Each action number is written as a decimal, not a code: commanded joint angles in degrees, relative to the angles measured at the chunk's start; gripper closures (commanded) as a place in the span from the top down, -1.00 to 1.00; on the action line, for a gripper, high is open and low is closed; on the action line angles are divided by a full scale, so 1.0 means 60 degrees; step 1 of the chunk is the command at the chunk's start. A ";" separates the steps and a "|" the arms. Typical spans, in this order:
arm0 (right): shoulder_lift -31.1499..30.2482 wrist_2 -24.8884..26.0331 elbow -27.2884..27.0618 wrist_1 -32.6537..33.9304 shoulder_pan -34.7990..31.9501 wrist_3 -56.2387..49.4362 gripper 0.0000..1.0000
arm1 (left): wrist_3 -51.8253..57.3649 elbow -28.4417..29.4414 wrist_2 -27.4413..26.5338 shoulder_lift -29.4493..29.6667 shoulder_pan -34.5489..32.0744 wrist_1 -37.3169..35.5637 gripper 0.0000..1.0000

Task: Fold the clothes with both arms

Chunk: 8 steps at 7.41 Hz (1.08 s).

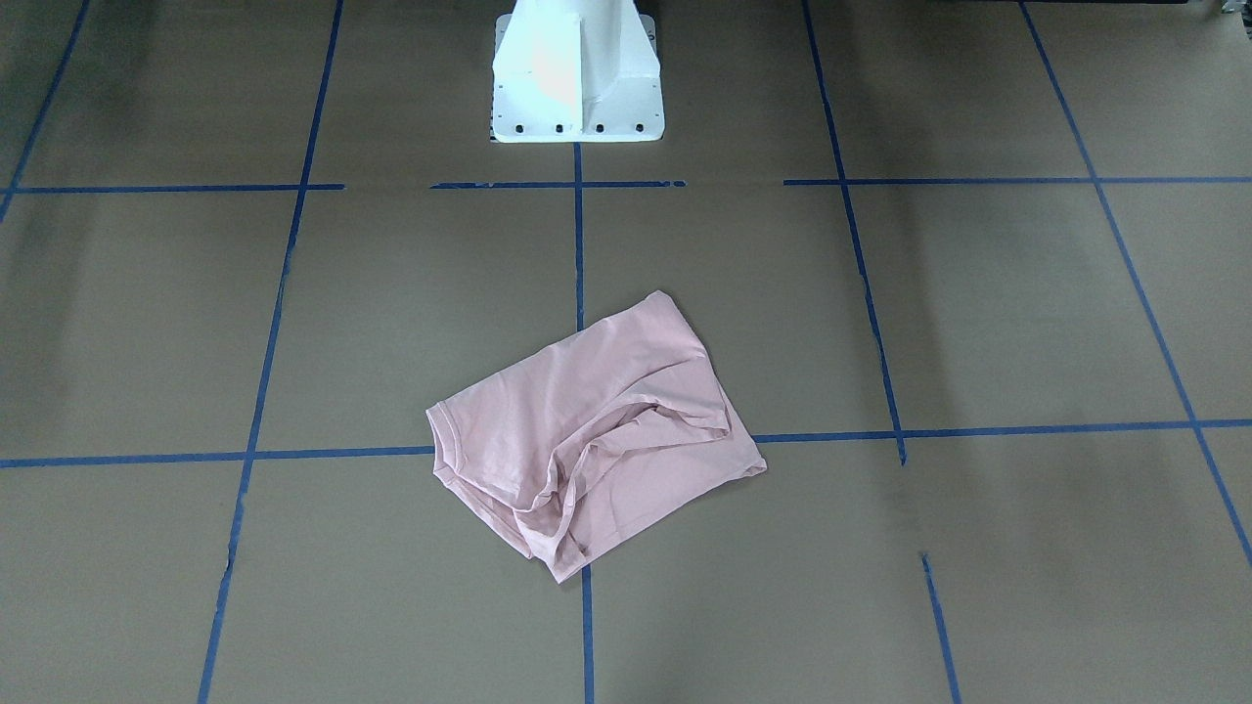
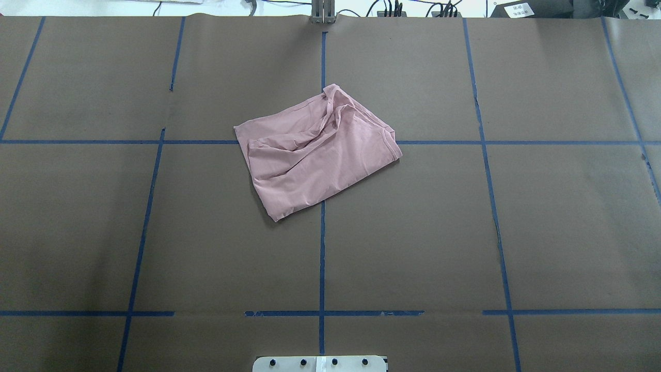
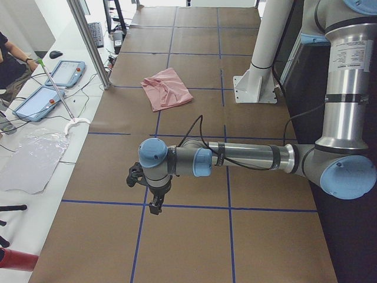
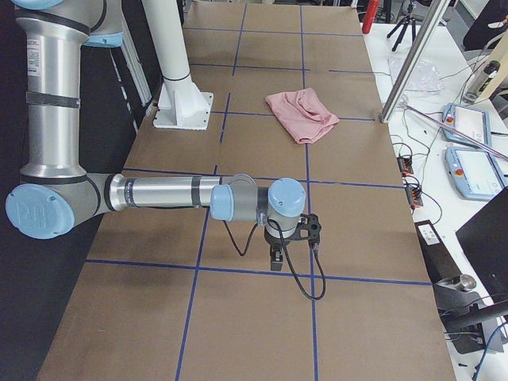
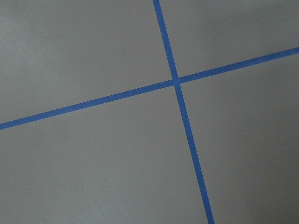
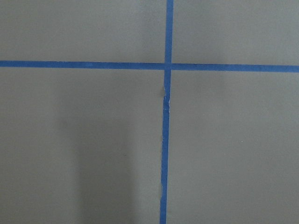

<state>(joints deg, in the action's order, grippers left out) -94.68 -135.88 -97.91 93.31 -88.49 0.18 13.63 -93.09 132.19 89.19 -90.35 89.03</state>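
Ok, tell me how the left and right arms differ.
The left arm sees the tape cross skewed in its wrist view; the right arm sees it square. The left arm's cable arcs over its forearm; the right arm's loops below its wrist. Both reach out level over the table, well away from the T-shirt.

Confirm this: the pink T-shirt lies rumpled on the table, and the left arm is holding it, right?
Not quite. The pink T-shirt lies rumpled on the table, but the left arm hangs well apart from it, as the exterior left view shows.
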 commanded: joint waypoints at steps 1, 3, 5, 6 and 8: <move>0.0004 0.0000 0.0000 -0.0010 -0.0002 0.0000 1.00 | 0.0013 -0.0012 0.0000 0.0003 0.0014 0.0000 1.00; 0.0004 0.0000 0.0000 -0.0010 -0.0002 0.0000 1.00 | 0.0013 -0.0012 0.0015 0.0003 0.0014 0.0000 1.00; 0.0004 0.0000 0.0000 0.0004 -0.0002 0.0015 1.00 | -0.0001 -0.0012 0.0014 0.0046 0.0014 0.0000 1.00; 0.0004 0.0000 0.0000 0.0004 -0.0017 0.0015 1.00 | 0.0013 -0.0012 0.0015 0.0032 0.0014 0.0000 1.00; -0.0011 0.0000 0.0000 0.0004 -0.0032 0.0015 1.00 | -0.0437 -0.0012 0.0015 0.0032 0.0014 0.0000 1.00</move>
<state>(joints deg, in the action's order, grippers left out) -94.71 -135.88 -97.91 93.34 -88.63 0.26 13.10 -93.16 132.27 89.39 -90.26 89.03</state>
